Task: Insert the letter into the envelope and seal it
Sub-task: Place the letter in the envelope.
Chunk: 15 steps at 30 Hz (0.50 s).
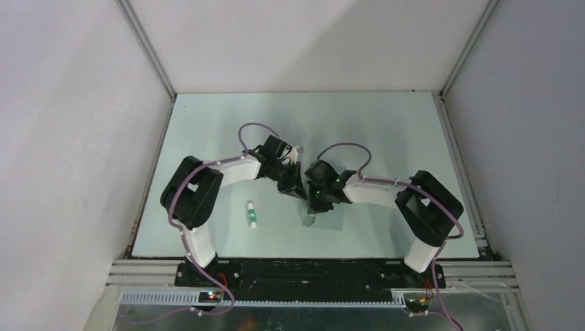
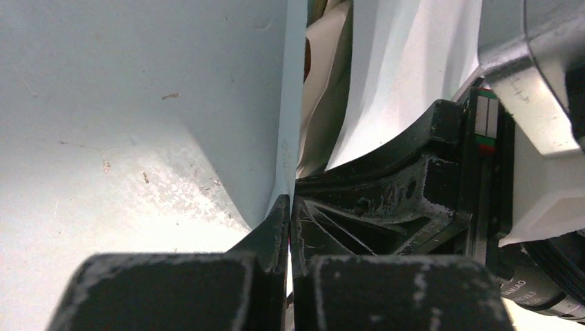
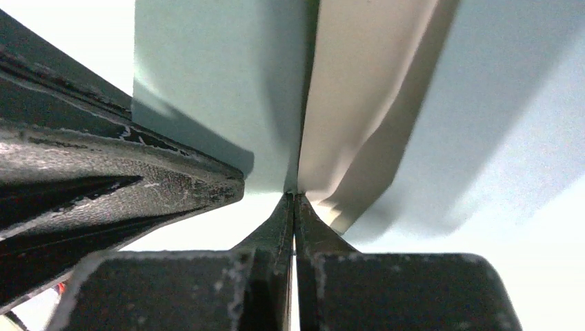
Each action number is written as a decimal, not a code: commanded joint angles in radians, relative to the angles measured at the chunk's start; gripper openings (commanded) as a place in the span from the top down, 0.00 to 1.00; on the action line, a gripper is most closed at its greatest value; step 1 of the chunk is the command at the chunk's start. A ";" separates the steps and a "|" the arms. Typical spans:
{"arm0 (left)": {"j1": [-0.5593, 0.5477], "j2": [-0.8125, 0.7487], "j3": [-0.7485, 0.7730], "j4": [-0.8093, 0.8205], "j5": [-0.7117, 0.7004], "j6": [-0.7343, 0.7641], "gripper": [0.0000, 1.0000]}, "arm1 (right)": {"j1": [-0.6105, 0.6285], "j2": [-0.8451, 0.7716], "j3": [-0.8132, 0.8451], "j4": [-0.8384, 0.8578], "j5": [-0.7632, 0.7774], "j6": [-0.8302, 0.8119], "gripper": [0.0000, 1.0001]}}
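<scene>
OK, top cam: both arms meet mid-table (image 1: 386,131), left gripper (image 1: 296,192) and right gripper (image 1: 314,207) tip to tip over the envelope (image 1: 330,222), which sits just in front of them; grip detail is too small to read here. White stick w/ green label (image 1: 252,214) lies apart, to the left. Left wrist cam: jaws pinched fully closed on a thin teal envelope edge (image 2: 294,103), with the letter (image 2: 324,103) tan just beside it and the other gripper's black finger close on the right. Right wrist cam: jaws pressed together on paper where the teal sheet (image 3: 221,103) and the tan letter (image 3: 352,103) meet; can't tell if one sheet or both are caught.
</scene>
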<state>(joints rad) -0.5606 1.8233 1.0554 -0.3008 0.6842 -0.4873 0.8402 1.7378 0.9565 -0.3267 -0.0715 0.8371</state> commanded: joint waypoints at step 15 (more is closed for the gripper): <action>-0.018 -0.046 -0.009 -0.008 0.024 0.012 1.00 | -0.088 -0.247 -0.006 0.091 -0.042 0.002 1.00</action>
<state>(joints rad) -0.5709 1.8175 1.0550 -0.3054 0.6884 -0.4881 0.8059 1.5181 0.9390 -0.2794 -0.1280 0.8234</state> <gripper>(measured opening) 0.003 0.006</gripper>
